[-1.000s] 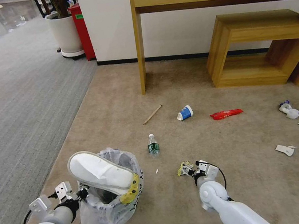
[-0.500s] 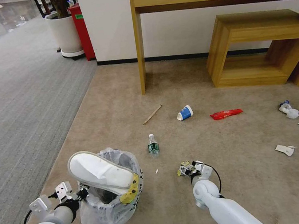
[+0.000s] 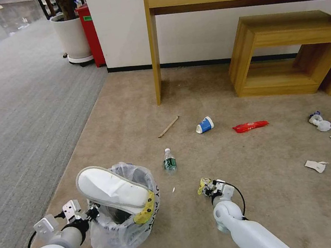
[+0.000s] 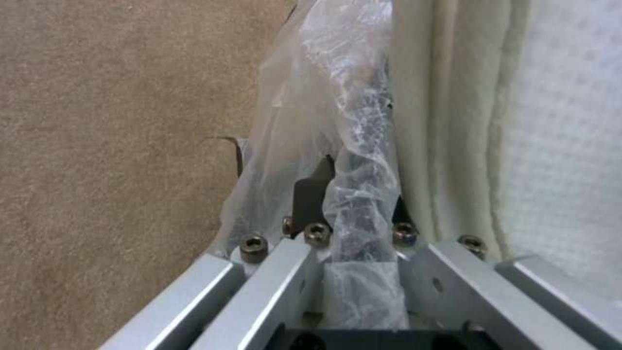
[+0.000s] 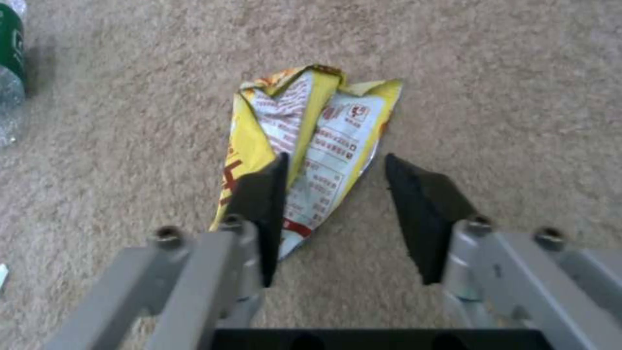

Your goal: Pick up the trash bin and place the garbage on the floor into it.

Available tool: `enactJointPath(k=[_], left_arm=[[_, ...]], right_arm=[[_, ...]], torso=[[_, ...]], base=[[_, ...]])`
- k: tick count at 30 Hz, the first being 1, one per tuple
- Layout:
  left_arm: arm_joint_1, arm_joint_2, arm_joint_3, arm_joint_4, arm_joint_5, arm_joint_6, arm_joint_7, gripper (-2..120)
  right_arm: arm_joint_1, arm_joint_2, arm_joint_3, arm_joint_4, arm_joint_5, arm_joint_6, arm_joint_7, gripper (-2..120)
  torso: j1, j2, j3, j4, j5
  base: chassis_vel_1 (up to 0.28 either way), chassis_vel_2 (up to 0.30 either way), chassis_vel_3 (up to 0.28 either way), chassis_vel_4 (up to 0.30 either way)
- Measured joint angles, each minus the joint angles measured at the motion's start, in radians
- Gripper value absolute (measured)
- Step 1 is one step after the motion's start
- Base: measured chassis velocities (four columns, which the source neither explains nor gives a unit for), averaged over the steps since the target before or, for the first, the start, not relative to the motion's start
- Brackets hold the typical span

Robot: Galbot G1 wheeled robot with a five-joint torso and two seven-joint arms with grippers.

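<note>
While the left hand [image 3: 91, 213] is pinching the rim of the bag-lined round dark trash bin [image 3: 122, 211] | right hand [image 5: 334, 214] is hovering spread open around a crumpled yellow wrapper [image 5: 304, 141] on the beige carpet floor [image 3: 272, 191].

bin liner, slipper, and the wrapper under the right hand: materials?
Liner: thin clear plastic film, crinkled and glossy. Slipper: white soft fabric with a dimpled weave, likely disposable. Wrapper: creased printed yellow foil-like plastic, shiny at the edges, lying beneath the open right hand.
</note>
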Motion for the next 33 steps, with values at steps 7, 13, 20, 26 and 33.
enactJointPath(k=[7, 13, 20, 26, 33], left_arm=[[-0.001, 0.001, 0.002, -0.003, -0.008, -0.001, 0.0, 1], [-0.001, 0.0, 0.003, -0.003, -0.007, -0.001, 0.0, 1], [-0.001, -0.005, 0.007, -0.001, 0.0, -0.003, 0.001, 1], [-0.004, -0.01, 0.01, 0.002, 0.002, -0.004, 0.002, 1], [-0.002, -0.02, 0.013, 0.002, 0.006, -0.004, 0.003, 1]], right_arm=[[0.002, 0.004, -0.013, -0.025, -0.034, 0.012, -0.006, 24], [0.0, 0.003, -0.021, -0.019, -0.052, 0.02, -0.004, 23], [-0.018, -0.018, -0.036, 0.03, -0.083, 0.031, -0.004, 5], [-0.028, -0.04, -0.05, 0.058, -0.1, 0.039, -0.011, 0], [-0.038, -0.041, -0.051, 0.07, -0.117, 0.059, -0.016, 0]], torso=[[0.0, 0.0, 0.0, 0.0, 0.0], [0.0, 0.0, 0.0, 0.0, 0.0001], [0.0, 0.0, 0.0, 0.0, 0.0001], [0.0, 0.0, 0.0, 0.0, 0.0001], [0.0, 0.0, 0.0, -0.0001, 0.0]], base=[[0.0, 0.0, 0.0, 0.0], [0.0, 0.0, 0.0, 0.0], [0.0, 0.0, 0.0, 0.0], [0.0, 0.0, 0.0, 0.0], [0.0, 0.0, 0.0, 0.0]])
